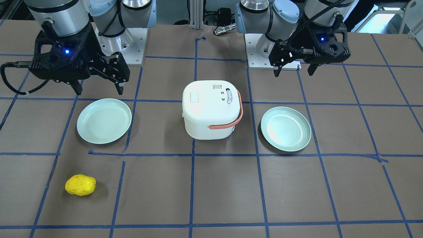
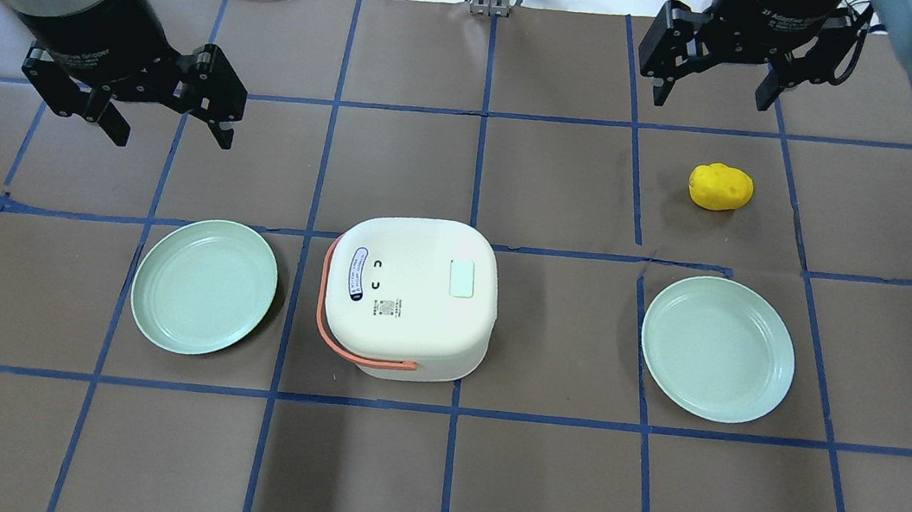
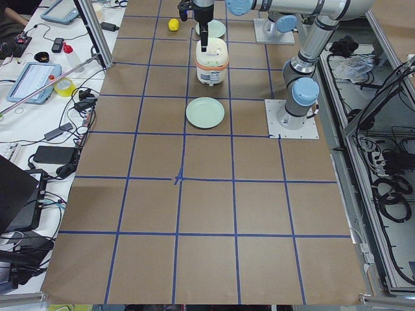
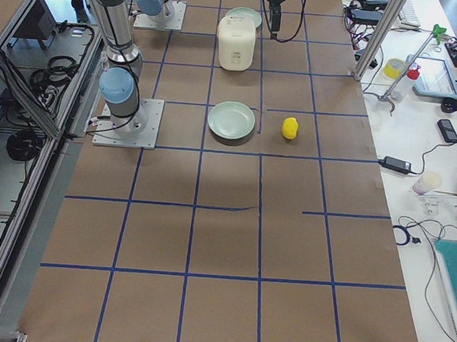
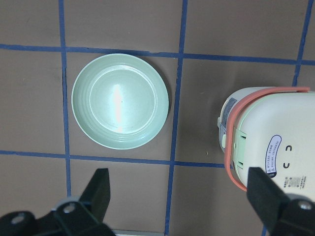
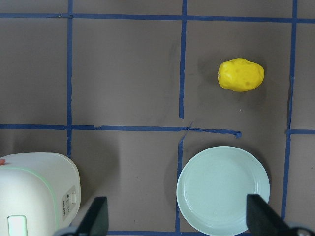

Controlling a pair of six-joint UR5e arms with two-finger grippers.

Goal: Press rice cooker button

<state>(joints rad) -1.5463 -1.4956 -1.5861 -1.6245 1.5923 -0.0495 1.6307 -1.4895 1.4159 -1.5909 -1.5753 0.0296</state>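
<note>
While left gripper (image 2: 173, 139) and right gripper (image 2: 711, 100) hang fingers apart, lid's (image 2: 422, 247) button (image 2: 462, 278) sits near its edge.

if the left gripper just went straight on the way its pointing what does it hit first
Probably bare table: the left gripper points down, open, at the taped gap between the green plate and the rice cooker. Depth is hard to judge, but neither seems in its line.

Silver arm tubes (image 1: 59, 16), pale-blue joint caps (image 1: 286, 11), black left claw (image 1: 294, 72) and right claw (image 1: 99, 90), blue lights (image 1: 67, 51).
</note>
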